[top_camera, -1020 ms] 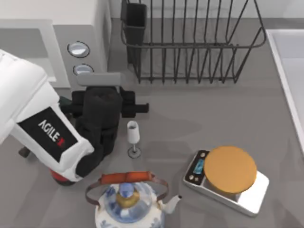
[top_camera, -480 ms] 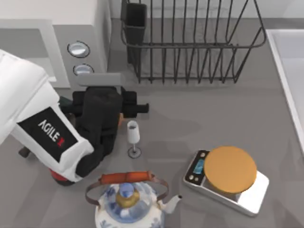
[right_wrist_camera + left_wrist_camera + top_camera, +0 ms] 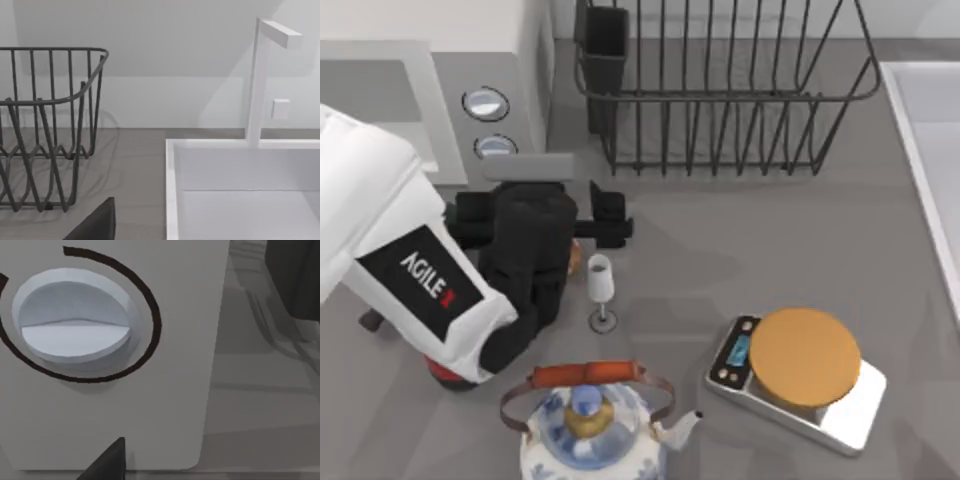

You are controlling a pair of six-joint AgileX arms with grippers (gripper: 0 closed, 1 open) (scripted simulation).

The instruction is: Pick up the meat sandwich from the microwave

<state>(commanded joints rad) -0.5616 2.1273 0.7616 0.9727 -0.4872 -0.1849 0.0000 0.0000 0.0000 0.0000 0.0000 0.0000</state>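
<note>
Left gripper (image 3: pixel 538 210) hangs low, facing the microwave (image 3: pixel 490 40) knob panel; can't tell whether it is open, closed or gripping. Meat sandwich (image 3: pixel 574 262): an orange-brown sliver peeks from under the black gripper body, on the table at the microwave's 5 o'clock. White vase (image 3: pixel 600 280) just beside it at 3 o'clock. Lower knob (image 3: pixel 75 322) close ahead in the left wrist view. Teapot (image 3: pixel 585 425) at 6 o'clock, kitchen scale (image 3: pixel 800 375) at 4, dish rack (image 3: pixel 720 100) at 1. Right arm idle by the sink (image 3: pixel 240 200).
</note>
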